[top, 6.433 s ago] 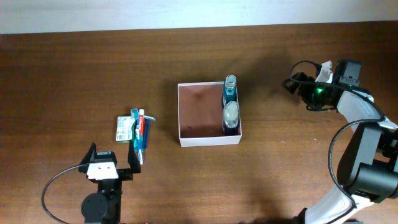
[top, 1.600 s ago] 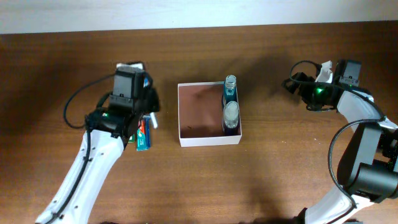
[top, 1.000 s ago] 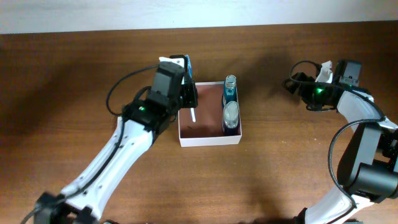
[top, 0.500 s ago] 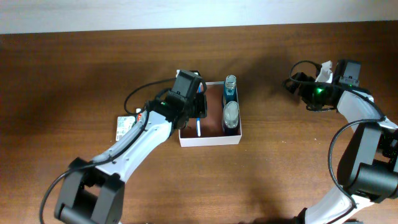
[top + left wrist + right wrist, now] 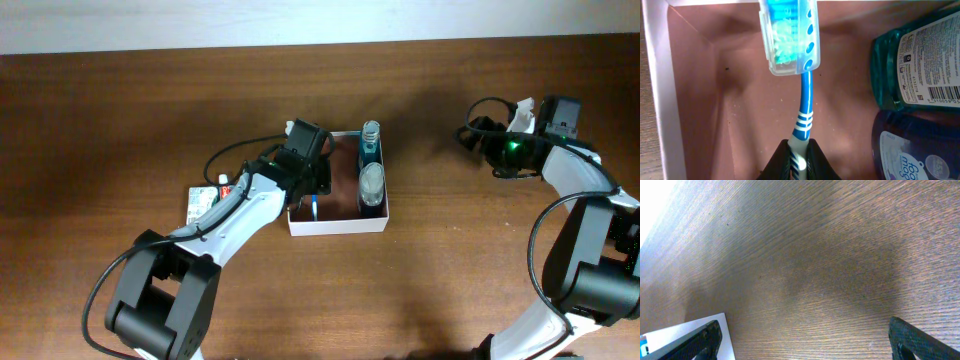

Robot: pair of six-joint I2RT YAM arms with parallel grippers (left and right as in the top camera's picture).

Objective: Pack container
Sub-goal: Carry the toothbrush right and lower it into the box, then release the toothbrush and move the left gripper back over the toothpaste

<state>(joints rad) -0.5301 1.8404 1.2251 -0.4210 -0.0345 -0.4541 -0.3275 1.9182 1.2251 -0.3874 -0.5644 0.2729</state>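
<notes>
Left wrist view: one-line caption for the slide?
Capped blue toothbrush held by the left gripper inside the container, beside a teal bottle and a dark blue bottle.

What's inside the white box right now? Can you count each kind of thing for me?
Bottles: 2 (a teal bottle and a dark blue bottle)
Toothbrushes: 1 (a blue toothbrush, held by the left gripper inside the container)
Total: 3

Matt wooden table (image 5: 100,150), glossy plastic toothbrush (image 5: 805,105)
</notes>
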